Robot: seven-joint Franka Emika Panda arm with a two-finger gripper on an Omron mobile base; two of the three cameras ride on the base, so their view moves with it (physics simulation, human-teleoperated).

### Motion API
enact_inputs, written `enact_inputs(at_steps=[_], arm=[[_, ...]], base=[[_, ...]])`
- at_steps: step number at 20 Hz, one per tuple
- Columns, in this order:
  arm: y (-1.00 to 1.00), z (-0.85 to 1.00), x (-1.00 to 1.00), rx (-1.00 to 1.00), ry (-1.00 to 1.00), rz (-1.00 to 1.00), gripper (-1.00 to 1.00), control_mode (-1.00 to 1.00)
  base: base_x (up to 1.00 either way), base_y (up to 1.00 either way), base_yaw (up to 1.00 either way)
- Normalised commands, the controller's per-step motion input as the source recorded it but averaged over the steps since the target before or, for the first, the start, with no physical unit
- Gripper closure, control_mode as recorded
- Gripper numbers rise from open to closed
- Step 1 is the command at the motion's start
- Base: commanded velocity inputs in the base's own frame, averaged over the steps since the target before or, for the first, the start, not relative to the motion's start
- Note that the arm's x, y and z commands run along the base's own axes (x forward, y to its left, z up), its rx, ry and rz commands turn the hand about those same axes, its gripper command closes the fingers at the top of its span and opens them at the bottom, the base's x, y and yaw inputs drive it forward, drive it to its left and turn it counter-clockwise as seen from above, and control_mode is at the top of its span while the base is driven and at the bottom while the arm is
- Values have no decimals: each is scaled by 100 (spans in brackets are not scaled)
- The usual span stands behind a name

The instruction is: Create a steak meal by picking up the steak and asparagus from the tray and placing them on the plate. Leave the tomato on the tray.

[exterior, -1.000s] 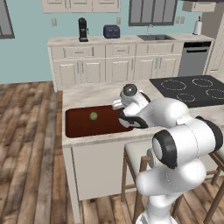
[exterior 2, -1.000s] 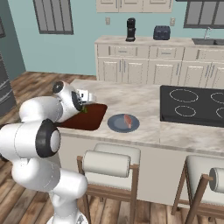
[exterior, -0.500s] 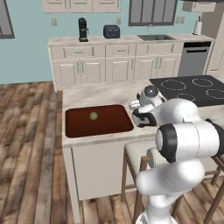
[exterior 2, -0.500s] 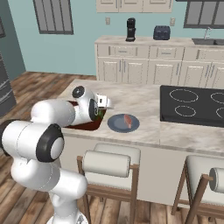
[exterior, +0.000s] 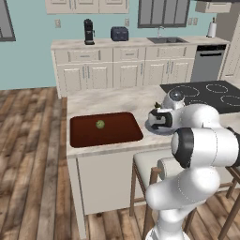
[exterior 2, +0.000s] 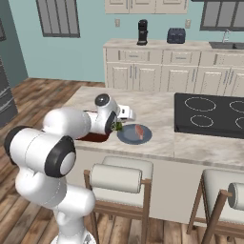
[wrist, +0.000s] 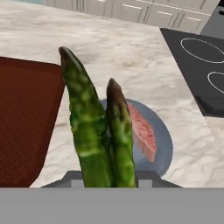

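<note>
Pincer point(wrist: 105, 181) carried asparagus point(wrist: 98, 135) over marble island point(wrist: 131, 57).

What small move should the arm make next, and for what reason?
Probably lower the asparagus a little over the bare part of the plate beside the steak, then open the jaws. The gripper is shut on the asparagus and hangs at the plate's edge; the steak already lies on the plate, and the tomato is on the tray.
</note>
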Motion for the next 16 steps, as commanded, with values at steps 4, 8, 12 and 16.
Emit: enact_inputs(at_steps=[4, 8, 12, 16], arm=[[-8, -16, 0, 0, 7, 9, 100, -100], [0, -40, 1, 0, 2, 6, 100, -100], [0, -43, 9, 0, 0, 4, 100, -100], [-1, -33, 16, 0, 1, 2, 100, -100]], base=[[0, 0, 0], [0, 0, 0], [0, 0, 0], [0, 0, 0]])
